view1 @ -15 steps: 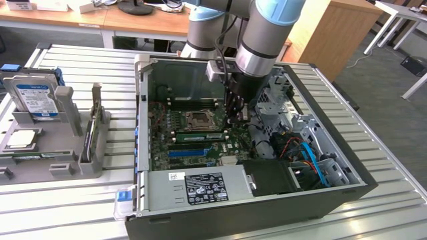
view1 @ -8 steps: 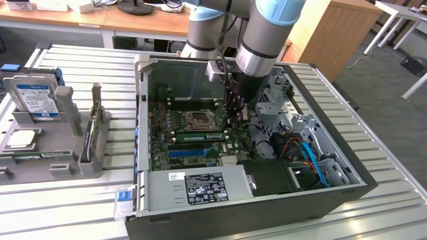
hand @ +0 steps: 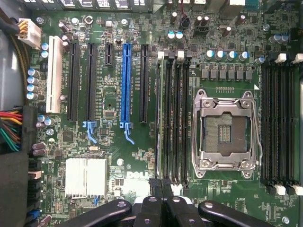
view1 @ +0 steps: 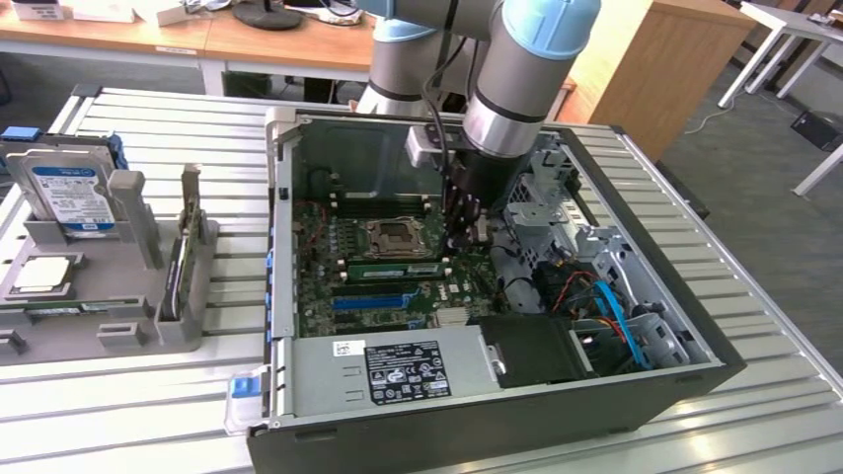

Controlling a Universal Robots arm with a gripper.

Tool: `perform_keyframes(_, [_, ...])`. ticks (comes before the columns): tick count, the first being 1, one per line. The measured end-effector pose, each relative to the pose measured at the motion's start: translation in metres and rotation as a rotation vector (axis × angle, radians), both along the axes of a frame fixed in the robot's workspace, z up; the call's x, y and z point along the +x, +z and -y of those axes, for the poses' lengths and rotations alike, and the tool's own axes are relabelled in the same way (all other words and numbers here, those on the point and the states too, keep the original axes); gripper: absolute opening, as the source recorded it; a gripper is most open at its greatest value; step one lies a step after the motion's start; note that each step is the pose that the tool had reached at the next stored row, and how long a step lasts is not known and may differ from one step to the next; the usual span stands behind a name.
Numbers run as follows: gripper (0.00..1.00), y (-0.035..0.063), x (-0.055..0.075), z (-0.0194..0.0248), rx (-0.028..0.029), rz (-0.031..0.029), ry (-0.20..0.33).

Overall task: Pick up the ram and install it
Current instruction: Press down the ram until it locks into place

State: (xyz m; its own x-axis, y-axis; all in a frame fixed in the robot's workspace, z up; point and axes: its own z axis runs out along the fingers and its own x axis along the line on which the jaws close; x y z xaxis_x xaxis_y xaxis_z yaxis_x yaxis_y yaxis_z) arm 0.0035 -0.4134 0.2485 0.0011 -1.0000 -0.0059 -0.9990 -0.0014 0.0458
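The ram [view1: 391,268] is a long green stick seated in a memory slot on the motherboard, just in front of the processor socket [view1: 395,237]. From the wrist camera the ram [hand: 160,113] shows edge-on in the slot nearest the blue slot [hand: 125,85]. My gripper [view1: 468,237] reaches down inside the open computer case and is shut with nothing between its fingers. The black fingertips [hand: 154,185] meet over one end of the ram's slot [hand: 161,187]. I cannot tell whether they touch the stick.
The case walls [view1: 283,227] surround the arm, with a drive cage and cables [view1: 593,286] on the exterior view's right and the power supply [view1: 395,370] at the front. A grey fixture [view1: 118,296] outside the case holds a hard drive [view1: 69,197].
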Motion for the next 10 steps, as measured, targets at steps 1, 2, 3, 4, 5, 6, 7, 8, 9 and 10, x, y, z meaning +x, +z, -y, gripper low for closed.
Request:
perform_keyframes(1, [0.1,-0.0001,0.0,0.0,-0.0001,-0.0001,0.0])
perform_keyframes(2, [0.1,-0.0001,0.0,0.0,-0.0002,-0.0001,0.0])
perform_keyframes(3, [0.1,-0.0001,0.0,0.0,-0.0002,-0.0001,0.0])
perform_keyframes(4, [0.1,-0.0001,0.0,0.0,-0.0002,-0.0001,0.0])
perform_keyframes(5, [0.1,-0.0002,0.0,0.0,-0.0001,-0.0001,0.0])
perform_keyframes(6, [0.1,-0.0003,0.0001,0.0,-0.0001,-0.0001,0.0])
perform_keyframes(7, [0.1,-0.0004,0.0009,0.0,0.0001,0.0,0.0])
perform_keyframes(8, [0.1,-0.0005,0.0022,0.0,0.0002,0.0,0.0])
perform_keyframes(9, [0.1,-0.0005,0.0032,0.0,0.0002,0.0,0.0])
perform_keyframes(10, [0.1,-0.0005,0.0034,0.0,0.0002,0.0,0.0])
